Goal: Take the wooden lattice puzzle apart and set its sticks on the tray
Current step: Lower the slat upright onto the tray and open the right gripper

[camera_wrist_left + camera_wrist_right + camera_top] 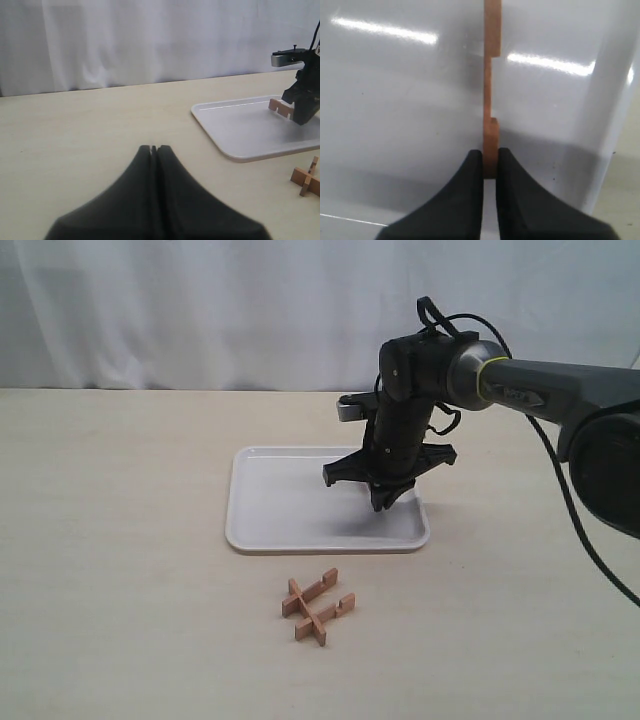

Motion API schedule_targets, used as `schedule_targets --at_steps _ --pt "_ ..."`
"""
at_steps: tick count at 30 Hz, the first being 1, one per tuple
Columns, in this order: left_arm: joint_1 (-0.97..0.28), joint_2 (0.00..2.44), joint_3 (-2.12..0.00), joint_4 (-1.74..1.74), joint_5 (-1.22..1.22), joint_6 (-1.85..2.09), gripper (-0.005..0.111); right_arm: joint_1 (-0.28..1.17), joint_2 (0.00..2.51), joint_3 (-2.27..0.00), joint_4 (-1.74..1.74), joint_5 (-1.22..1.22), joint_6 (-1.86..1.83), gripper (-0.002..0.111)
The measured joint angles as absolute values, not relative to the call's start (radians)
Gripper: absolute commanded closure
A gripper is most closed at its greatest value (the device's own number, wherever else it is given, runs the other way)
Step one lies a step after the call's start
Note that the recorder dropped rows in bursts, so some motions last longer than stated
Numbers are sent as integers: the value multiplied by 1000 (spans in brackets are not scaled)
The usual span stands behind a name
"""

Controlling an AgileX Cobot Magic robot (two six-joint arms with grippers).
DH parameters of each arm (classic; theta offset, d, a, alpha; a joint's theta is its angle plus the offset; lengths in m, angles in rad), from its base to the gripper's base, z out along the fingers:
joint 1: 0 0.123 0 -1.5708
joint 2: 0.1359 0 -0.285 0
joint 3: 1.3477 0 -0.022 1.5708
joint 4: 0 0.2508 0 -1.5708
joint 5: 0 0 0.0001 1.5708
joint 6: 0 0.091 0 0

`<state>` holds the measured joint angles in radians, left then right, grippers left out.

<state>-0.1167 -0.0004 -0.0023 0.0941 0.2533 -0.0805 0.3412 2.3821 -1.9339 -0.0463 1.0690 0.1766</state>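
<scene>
Tray (285, 510): right gripper (388, 502) hangs over its right side, jaws clamped on one notched stick (491, 75). Left gripper (154, 149): jaws pressed together, empty. Lattice puzzle (318, 606), partly dismantled, on table near tray. Step, as judged: depositing stick. Next: release.

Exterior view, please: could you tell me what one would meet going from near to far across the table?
wooden lattice puzzle → tray → curtain. The right pincer, shut on a stick, overlaps the tray, so it is left out.
</scene>
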Motion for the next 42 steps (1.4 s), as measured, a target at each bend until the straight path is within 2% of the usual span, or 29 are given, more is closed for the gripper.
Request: schedule_targets --at_steps 7,10,21,30,33,42 --pt "-117 0 -2 94 253 -80 107 341 2382 -1934 -46 1069 198 73" --pt "-117 0 -2 94 253 -80 107 341 2382 -1934 -46 1069 201 68" --pt "-117 0 -2 94 253 -80 107 341 2374 -1934 -46 1071 201 67" --pt "-117 0 -2 94 253 -80 107 346 2262 -1940 -24 1135 181 67" --pt "-117 0 -2 94 253 -80 107 394 2260 -1940 -20 1210 127 67" --pt "-117 0 -2 94 253 -80 107 594 2176 -1874 -16 1213 77 67"
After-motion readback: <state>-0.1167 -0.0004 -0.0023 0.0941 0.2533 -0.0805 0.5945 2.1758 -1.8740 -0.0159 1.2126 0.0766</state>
